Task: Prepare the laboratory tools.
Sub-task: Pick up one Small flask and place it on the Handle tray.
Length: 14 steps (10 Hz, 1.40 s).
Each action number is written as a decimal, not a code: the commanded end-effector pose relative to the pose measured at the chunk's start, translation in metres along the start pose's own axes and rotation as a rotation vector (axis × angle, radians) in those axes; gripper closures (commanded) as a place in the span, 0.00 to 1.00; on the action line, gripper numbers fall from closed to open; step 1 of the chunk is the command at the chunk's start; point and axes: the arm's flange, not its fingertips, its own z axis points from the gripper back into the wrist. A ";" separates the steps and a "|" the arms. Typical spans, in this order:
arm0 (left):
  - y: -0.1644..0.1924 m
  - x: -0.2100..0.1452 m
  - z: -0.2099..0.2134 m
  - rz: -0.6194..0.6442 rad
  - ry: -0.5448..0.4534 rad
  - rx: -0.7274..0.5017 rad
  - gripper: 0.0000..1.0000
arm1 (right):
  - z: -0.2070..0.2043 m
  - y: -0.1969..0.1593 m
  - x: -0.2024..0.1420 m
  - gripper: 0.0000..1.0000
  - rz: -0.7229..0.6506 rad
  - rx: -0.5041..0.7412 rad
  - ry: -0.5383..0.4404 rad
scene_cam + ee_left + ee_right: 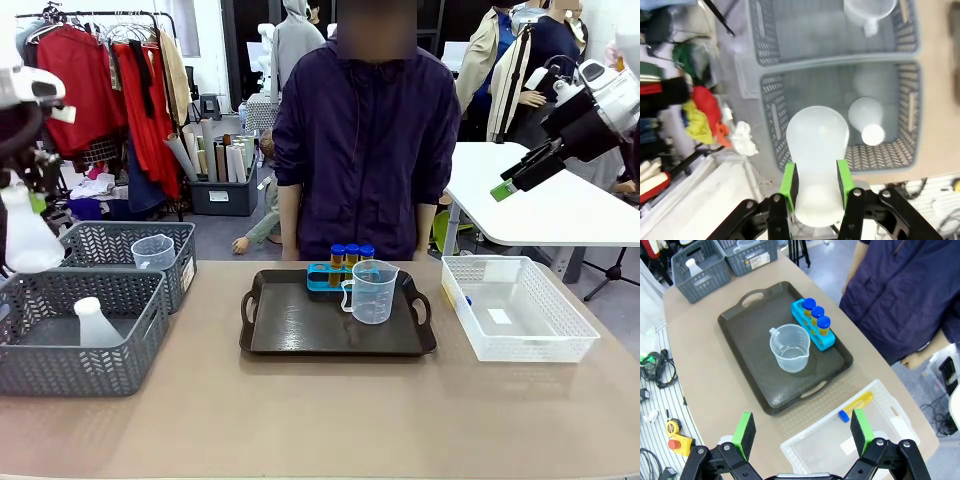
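Observation:
High at the far left, my left gripper (25, 195) (815, 172) is shut on a white conical flask (28, 242) (817, 145), held above the grey baskets. A second white flask (95, 322) (866, 121) stands in the near grey basket (40, 375). One clear beaker (372, 291) (789, 347) sits on the dark tray (300, 330) beside the blue tube rack (325, 277) (812, 332) with three blue-capped amber tubes (351, 254). Another beaker (152, 250) (870, 10) is in the far grey basket. My right gripper (515, 180) (802, 432) hangs open, high on the right.
A white mesh basket (560, 340) (810, 450) on the right holds one lying blue-capped tube (856, 405). A person in a dark jacket (365, 150) stands at the far edge behind the tray. Bare table stretches along the front edge.

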 end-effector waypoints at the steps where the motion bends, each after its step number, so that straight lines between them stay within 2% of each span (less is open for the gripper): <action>1: -0.001 0.004 0.033 0.017 -0.022 0.037 1.00 | 0.001 0.000 0.001 0.00 0.002 0.009 -0.017; 3: -0.003 0.003 0.054 -0.030 -0.051 0.070 1.00 | 0.001 0.000 0.001 0.00 0.002 0.009 -0.017; 4: -0.004 0.002 0.039 -0.002 -0.038 0.006 1.00 | 0.001 0.000 0.001 0.00 0.002 0.009 -0.017; 13: -0.006 0.004 0.039 -0.012 -0.028 0.017 1.00 | 0.001 0.000 0.001 0.00 0.002 0.009 -0.017; 14: -0.011 -0.001 0.056 -0.027 -0.024 0.037 1.00 | 0.001 0.000 0.001 0.00 0.002 0.009 -0.017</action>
